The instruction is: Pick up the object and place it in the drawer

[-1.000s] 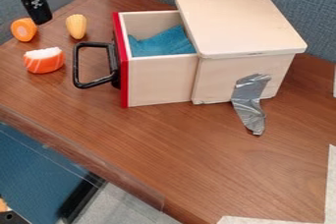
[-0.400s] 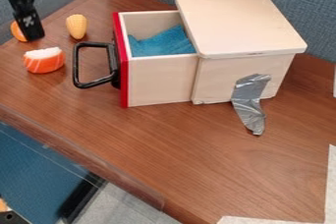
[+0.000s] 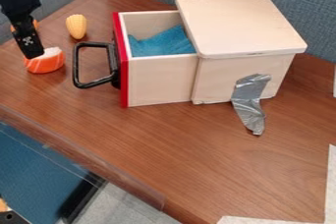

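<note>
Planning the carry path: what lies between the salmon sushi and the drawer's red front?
The black pull handle, with a strip of bare tabletop before it; the camera view shows this.

I see a brown table (image 3: pixel 164 154) bearing a wooden drawer box (image 3: pixel 242 26), toy corn (image 3: pixel 76 26), salmon sushi (image 3: pixel 50 63) and a partly hidden orange piece (image 3: pixel 35 23).

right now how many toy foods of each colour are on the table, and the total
Orange: 2 (toy sushi, its top white; a partly hidden round piece)
Yellow: 1 (toy corn cob)
Total: 3
</note>
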